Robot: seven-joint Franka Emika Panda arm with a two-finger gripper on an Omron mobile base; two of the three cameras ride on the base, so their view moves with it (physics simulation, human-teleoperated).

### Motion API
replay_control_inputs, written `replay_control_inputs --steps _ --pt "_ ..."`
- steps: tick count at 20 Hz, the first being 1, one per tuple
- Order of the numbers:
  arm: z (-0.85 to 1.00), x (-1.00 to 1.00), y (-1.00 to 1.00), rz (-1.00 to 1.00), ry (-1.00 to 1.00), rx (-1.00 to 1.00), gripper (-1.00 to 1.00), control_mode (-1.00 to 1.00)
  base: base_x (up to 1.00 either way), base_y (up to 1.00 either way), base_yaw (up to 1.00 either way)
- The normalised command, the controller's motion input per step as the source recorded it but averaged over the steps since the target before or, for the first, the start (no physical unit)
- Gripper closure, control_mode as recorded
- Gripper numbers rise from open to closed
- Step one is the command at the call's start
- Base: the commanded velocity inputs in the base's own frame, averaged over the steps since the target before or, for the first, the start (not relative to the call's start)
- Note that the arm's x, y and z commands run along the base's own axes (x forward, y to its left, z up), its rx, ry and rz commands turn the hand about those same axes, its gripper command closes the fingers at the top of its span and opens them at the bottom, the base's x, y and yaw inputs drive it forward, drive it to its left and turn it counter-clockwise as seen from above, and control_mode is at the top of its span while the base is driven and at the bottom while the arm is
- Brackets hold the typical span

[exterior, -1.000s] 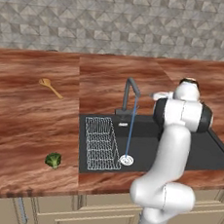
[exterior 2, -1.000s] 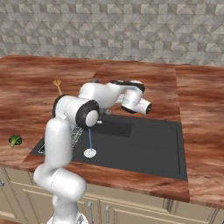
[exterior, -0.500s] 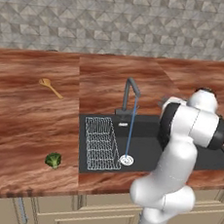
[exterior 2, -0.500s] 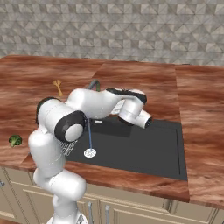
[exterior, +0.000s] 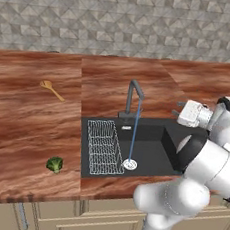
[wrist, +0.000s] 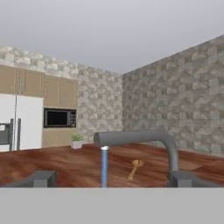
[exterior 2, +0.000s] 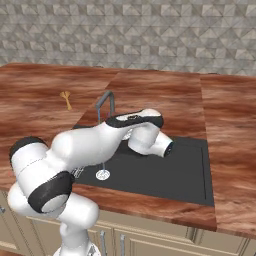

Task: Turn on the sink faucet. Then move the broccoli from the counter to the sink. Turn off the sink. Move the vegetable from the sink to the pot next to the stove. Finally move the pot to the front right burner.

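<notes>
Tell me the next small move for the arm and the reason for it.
Probably swing the arm left toward the broccoli. Water is already streaming from the sink faucet into the sink, so that step looks done, while the broccoli lies on the counter left of the basin. The open pincer is empty, over the sink's right side.

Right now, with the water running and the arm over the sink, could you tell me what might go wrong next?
1. The broccoli lies far left on the counter, while the open gripper hangs right of the faucet; swinging across could knock the spout.
2. The stream falls between them, so the arm may get wet.
3. The broccoli sits near the counter's front edge; a clumsy grasp might push it off.
</notes>
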Motion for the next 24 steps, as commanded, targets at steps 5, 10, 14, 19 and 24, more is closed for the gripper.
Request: replay_control_inputs --steps 5,10,14,19,24 --pt "0.44 -0.96 0.42 0.0 0.0 -0.12 -1.0 -1.0 0.0 0.0 0.0" --pt "0.37 -0.78 0.64 0.0 0.05 -0.14 -1.0 -1.0 0.0 0.0 0.0" --pt "0.13 -0.53 0.87 0.0 0.09 -0.21 -1.0 -1.0 0.0 0.0 0.0" --pt "0.01 -0.15 1.0 0.04 0.0 -0.42 -1.0 -1.0 0.0 0.0 0.0" --pt "0.0 0.0 0.91 0.04 0.06 -0.35 -1.0 -1.0 0.0 0.0 0.0"
